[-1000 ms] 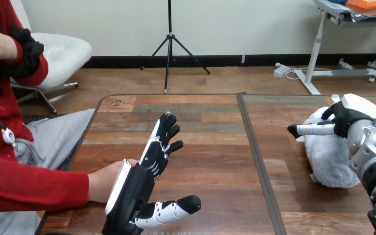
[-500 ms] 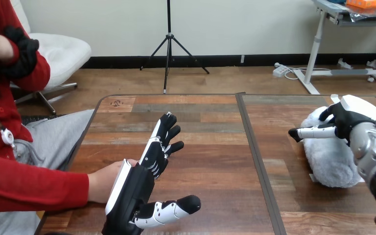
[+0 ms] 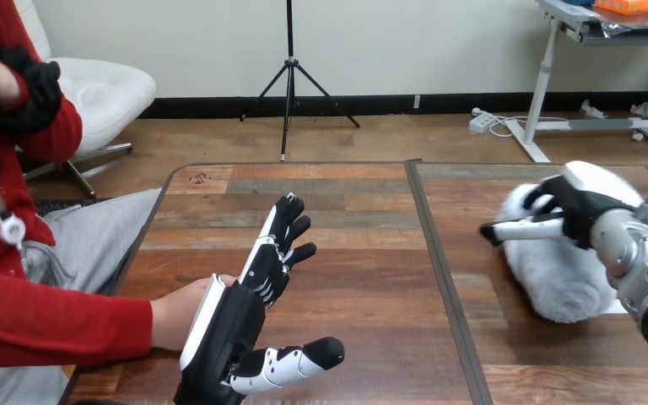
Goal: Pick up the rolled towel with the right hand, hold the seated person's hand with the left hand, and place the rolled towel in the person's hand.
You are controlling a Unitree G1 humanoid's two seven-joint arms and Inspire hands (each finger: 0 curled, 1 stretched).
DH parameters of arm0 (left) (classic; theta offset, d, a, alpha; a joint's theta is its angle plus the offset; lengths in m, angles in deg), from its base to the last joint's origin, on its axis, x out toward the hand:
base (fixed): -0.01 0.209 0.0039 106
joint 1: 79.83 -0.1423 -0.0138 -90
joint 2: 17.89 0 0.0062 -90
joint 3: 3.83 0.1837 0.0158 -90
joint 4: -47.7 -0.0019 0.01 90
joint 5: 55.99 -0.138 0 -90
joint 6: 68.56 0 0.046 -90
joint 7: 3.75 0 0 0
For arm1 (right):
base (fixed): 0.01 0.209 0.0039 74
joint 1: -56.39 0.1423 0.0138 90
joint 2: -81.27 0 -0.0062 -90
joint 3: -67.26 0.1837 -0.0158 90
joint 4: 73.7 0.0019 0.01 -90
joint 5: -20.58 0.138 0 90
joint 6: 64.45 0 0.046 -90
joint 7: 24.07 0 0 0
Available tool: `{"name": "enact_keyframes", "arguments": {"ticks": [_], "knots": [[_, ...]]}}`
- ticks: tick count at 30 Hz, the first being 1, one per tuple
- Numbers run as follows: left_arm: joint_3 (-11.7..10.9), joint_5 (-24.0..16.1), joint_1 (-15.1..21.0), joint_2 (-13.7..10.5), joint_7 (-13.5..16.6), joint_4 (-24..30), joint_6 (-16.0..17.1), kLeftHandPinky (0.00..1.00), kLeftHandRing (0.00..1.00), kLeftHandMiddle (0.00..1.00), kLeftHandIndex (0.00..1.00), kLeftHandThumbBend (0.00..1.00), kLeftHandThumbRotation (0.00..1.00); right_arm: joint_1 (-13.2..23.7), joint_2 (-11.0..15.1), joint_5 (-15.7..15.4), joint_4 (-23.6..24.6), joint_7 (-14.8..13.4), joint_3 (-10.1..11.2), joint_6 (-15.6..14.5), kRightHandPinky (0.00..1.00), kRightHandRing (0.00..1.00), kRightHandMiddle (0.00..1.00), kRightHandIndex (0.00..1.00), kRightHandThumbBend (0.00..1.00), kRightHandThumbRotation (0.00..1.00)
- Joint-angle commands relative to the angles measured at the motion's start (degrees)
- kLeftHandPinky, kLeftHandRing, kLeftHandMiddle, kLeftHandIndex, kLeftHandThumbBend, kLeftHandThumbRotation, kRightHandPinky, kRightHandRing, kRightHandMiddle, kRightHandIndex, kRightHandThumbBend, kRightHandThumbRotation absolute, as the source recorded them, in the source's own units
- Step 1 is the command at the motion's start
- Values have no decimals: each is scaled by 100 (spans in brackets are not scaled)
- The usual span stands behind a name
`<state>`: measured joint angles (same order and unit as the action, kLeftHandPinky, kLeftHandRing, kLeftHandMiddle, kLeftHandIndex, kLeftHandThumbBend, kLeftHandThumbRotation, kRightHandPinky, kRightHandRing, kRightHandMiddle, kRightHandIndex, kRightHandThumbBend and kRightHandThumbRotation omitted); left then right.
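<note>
now right hand (image 3: pixel 575 209) at frame right curls fingers over the rolled towel (image 3: pixel 553 283); left hand (image 3: pixel 240 308), fingers straight, stands beside the person's hand (image 3: pixel 175 312) lower left.

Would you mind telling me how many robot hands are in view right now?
2. The left robot hand stands upright near the table's front left, beside the person's hand. The right robot hand is at the right, on the rolled towel.

Beyond the wooden table (image 3: pixel 363 219) lie a wood floor (image 3: pixel 405 135), pale wall (image 3: pixel 430 46), black tripod (image 3: pixel 289 76), white chair (image 3: pixel 105 93) and white desk (image 3: pixel 543 89).
</note>
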<state>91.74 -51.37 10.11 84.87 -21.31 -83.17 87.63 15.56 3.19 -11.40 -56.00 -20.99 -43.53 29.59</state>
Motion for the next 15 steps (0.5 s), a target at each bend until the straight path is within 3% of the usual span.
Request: {"name": "enact_keyframes", "arguments": {"ticks": [1,8,15], "knots": [[-46,132,191,-37,-33,254,44,89,96,100,99,100,56,-604,-496,-14,152,546,-271,279,47,61,66,69,85,58],[-31,213,190,-61,-99,283,20,89,96,100,99,100,56,-924,-333,193,779,1004,-212,583,50,62,67,68,80,53],[-23,300,203,-82,-183,273,37,89,97,100,100,100,55,-1326,-54,246,1654,1422,-257,782,46,57,63,62,79,51]]}}
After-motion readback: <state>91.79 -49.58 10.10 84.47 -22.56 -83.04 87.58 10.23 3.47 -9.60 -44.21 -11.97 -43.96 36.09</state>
